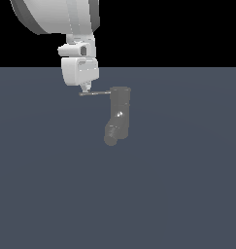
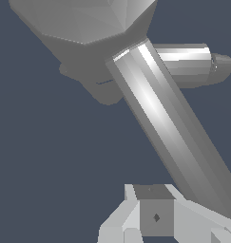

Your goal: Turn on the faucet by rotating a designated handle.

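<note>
**Op A:** I'm looking at the faucet (image 1: 120,115) standing roughly mid-scene on the tabletop (image 1: 187,194), upright grey cylinder with the stubby spout (image 1: 111,135) angling down toward the near side. The handle (image 1: 96,92) is sticking out sideways from its top, toward the exterior view's left

**Op B:** And where am I sitting with the tool (image 1: 85,87)?

**Op A:** It's hanging right over the outer end of the handle, the tip down at rod level, apparently touching or just beside it. I'm judging this as the contact step: positioned at the lever's free end, rotation not yet evident

**Op B:** Is the tool open or closed? I'm reading the wrist view and only getting the fingertip blocks (image 2: 155,216) with the handle (image 2: 169,123) running past them as a broad bright bar

**Op A:** I cannot tell how far apart the jaws are standing. In the exterior view the fingers are reading as one narrow tip, and the wrist view is cropping them. I'm not seeing the rod clamped between anything, so I'm treating it as holding nothing

**Op B:** So the next move?

**Op A:** I'm thinking a sideways push on the rod's end, sweeping along an arc around the cylinder's axis and keeping the tip at rod height. The rod is thin, so riding too high or low risks slipping off it, and pushing nearer the cylinder is costing leverage
</note>
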You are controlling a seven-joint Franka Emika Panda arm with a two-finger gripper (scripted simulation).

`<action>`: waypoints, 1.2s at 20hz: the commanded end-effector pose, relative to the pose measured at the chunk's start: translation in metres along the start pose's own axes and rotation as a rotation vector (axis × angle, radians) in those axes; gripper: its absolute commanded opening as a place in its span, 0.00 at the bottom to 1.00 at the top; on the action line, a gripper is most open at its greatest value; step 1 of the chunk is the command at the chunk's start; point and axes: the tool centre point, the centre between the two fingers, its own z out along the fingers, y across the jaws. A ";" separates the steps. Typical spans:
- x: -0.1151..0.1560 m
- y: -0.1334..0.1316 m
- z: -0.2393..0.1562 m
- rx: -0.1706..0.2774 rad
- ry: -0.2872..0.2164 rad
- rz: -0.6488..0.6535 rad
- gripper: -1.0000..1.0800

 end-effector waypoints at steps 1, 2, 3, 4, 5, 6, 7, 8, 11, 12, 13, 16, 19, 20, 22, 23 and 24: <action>-0.006 0.011 0.000 -0.004 -0.001 -0.010 0.00; -0.006 0.014 0.000 -0.004 -0.001 -0.010 0.00; -0.006 0.017 0.000 -0.004 -0.001 -0.010 0.00; -0.006 0.020 0.000 -0.004 -0.001 -0.010 0.00; -0.006 0.020 0.000 -0.004 -0.001 -0.010 0.00; 0.000 0.014 0.000 0.000 0.001 -0.001 0.00; 0.002 0.016 0.000 0.000 0.001 -0.001 0.00; 0.004 0.018 0.000 0.000 0.001 -0.001 0.00; 0.010 0.025 0.000 -0.001 0.001 -0.002 0.00; 0.012 0.027 0.000 -0.001 0.001 -0.002 0.00; 0.014 0.029 0.000 -0.001 0.001 -0.003 0.00; 0.020 0.036 0.000 -0.001 0.000 -0.003 0.00; 0.027 0.043 0.000 -0.001 0.000 -0.004 0.00; 0.029 0.045 0.000 -0.002 0.000 -0.005 0.00; 0.033 0.050 0.000 -0.002 0.000 -0.005 0.00; 0.035 0.052 0.000 -0.002 0.000 -0.005 0.00; 0.037 0.055 0.000 -0.002 0.000 -0.005 0.00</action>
